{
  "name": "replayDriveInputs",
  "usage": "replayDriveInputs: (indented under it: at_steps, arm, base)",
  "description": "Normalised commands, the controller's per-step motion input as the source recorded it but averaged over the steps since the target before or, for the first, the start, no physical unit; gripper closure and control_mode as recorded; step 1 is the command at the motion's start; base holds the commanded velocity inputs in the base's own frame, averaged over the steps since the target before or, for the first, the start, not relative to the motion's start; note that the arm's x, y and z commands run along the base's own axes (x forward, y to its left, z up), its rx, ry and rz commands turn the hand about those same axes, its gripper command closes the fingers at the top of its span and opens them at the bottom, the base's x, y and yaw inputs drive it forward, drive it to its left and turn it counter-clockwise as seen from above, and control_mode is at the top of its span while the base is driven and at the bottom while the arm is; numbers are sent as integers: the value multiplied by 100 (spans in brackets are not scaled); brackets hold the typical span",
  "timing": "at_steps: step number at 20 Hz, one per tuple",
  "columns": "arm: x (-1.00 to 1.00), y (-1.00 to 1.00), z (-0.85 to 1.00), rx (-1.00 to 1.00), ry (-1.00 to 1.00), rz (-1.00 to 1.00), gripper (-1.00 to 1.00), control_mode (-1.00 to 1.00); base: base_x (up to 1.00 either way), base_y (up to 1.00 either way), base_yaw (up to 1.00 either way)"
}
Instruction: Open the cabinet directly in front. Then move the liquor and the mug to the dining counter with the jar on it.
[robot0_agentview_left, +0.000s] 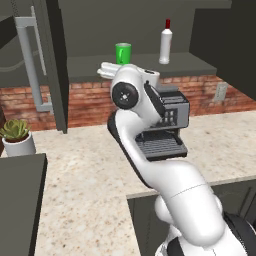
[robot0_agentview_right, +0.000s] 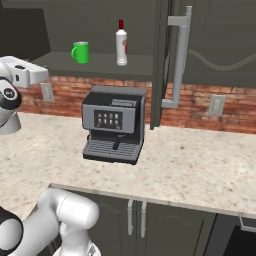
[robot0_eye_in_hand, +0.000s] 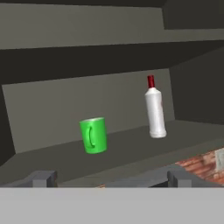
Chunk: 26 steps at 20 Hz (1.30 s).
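The cabinet (robot0_agentview_left: 150, 65) stands open, its doors swung out: the left door (robot0_agentview_left: 52, 60) and the right door (robot0_agentview_right: 162, 60). On its lower shelf stand the green mug (robot0_agentview_left: 123, 53) (robot0_agentview_right: 80, 52) (robot0_eye_in_hand: 93, 135) and, to its right, the white liquor (robot0_agentview_left: 165, 45) (robot0_agentview_right: 121, 46) (robot0_eye_in_hand: 155, 111) bottle with a red cap. My gripper (robot0_eye_in_hand: 111, 179) is open and empty, in front of the shelf and short of it, facing the mug and bottle. The dining counter and the jar are out of view.
A dark coffee machine (robot0_agentview_right: 114, 125) (robot0_agentview_left: 167, 125) sits on the beige worktop (robot0_agentview_right: 200, 170) below the shelf, against the red brick wall (robot0_agentview_right: 235, 112). A potted succulent (robot0_agentview_left: 16, 136) stands at the left. The open doors' long bar handles (robot0_agentview_right: 179, 60) (robot0_agentview_left: 29, 65) jut toward me.
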Motion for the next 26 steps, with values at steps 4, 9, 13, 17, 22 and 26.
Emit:
replayDriveInputs:
  at_steps: [4,9,13,17,22,26]
  arm:
    - [70,0,0,0,0,0,-100,-100]
    - [67,0,0,0,0,0,-100,-100]
    - [67,0,0,0,1,0,-100,-100]
    - [64,0,0,0,3,0,-100,-100]
    - [61,0,0,0,3,0,-100,-100]
    - [58,2,0,0,2,0,-100,-100]
  base:
    - [0,0,0]
    - [0,0,0]
    - [0,0,0]
    - [0,0,0]
    - [0,0,0]
    - [0,0,0]
